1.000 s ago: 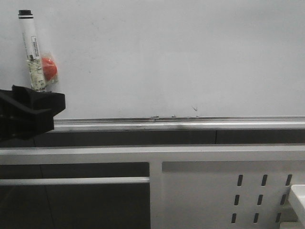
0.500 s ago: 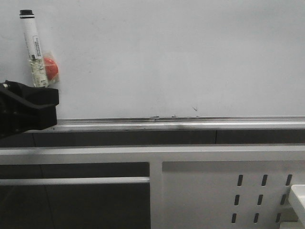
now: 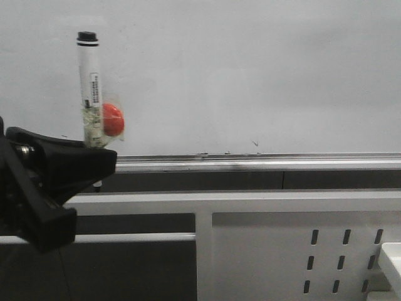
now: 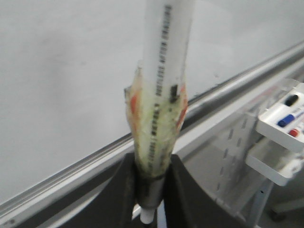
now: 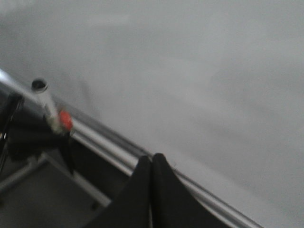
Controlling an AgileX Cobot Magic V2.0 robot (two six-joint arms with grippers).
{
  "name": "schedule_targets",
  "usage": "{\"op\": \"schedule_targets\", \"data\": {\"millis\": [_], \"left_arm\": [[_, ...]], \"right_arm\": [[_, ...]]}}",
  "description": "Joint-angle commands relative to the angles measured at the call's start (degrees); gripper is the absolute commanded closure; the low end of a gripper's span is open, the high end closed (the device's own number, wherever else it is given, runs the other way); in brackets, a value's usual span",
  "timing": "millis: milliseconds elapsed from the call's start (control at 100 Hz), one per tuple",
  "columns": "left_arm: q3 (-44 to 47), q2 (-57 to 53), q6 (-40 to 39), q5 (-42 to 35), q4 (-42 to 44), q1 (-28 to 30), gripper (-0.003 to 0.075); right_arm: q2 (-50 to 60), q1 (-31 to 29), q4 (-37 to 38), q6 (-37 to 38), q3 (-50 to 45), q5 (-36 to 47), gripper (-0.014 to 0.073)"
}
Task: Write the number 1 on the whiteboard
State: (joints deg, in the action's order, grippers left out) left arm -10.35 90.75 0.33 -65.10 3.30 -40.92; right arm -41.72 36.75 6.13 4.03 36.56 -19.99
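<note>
The whiteboard (image 3: 250, 75) fills the upper front view, pale and glossy, with a silver rail (image 3: 263, 162) along its lower edge. My left gripper (image 3: 94, 164) sits low at the left, shut on a white marker (image 3: 89, 88) that stands upright in front of the board. The marker has a black cap on top, and tape with an orange-red blob (image 3: 113, 119) round its lower barrel. The left wrist view shows the marker (image 4: 164, 61) clamped in the left gripper (image 4: 151, 190). My right gripper (image 5: 152, 160) is shut on nothing, near the rail (image 5: 109, 149). The number 1 is out of view.
A few tiny dark specks (image 3: 255, 143) mark the board just above the rail. Below is a white metal panel with oval slots (image 3: 269, 251) and a white tray corner (image 3: 391, 257). A white holder with spare markers (image 4: 285, 114) hangs off that panel.
My left gripper has carried the marker to the right along the board and a little lower, and the gripper now looms larger in the front view.
</note>
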Motion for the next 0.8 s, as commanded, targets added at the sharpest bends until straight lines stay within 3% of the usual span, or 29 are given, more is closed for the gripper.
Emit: {"op": "schedule_targets", "data": {"millis": [0, 90, 210, 280, 350, 400, 470, 670, 790], "left_arm": [[-1.01, -1.29, 0.83, -3.56, 4.62, -0.44, 0.0731], [-1.12, -1.5, 1.14, -1.81, 6.98, -0.44, 0.0731], [-1.39, -2.95, 5.09, 1.87, 9.44, -0.44, 0.0731], [-2.23, -4.5, 10.16, 9.12, 10.75, -0.44, 0.0731], [-3.53, -6.24, 13.36, 17.82, 11.25, -0.59, 0.0731], [-4.13, -7.42, 14.61, 20.93, 11.25, -0.59, 0.0731], [-5.01, -9.13, 17.04, 23.7, 11.34, -0.59, 0.0731], [-9.75, -12.31, 18.52, 31.92, 15.5, -0.59, 0.0731], [-12.3, -12.4, 18.52, 33.04, 19.25, -0.99, 0.0731]], "right_arm": [[-5.48, 6.68, 1.58, -6.81, 4.47, -1.03, 0.0663], [-11.46, 12.68, 5.27, -7.46, 7.0, -5.21, 0.0663], [-17.93, 16.35, 6.52, -7.46, 10.88, -10.71, 0.0623], [-20.2, 17.41, 6.52, -7.46, 12.58, -11.2, 0.0514], [-20.99, 17.63, 6.52, -7.46, 14.1, -11.33, 0.0335], [-20.99, 17.63, 6.52, -7.46, 14.64, -11.46, 0.0228], [-20.99, 17.63, 6.52, -7.46, 15.44, -11.72, 0.0145], [-20.99, 18.79, 6.52, -7.87, 15.7, -9.16, 0.0153], [-20.99, 19.1, 6.55, -7.87, 15.7, -7.98, 0.0153]]}}
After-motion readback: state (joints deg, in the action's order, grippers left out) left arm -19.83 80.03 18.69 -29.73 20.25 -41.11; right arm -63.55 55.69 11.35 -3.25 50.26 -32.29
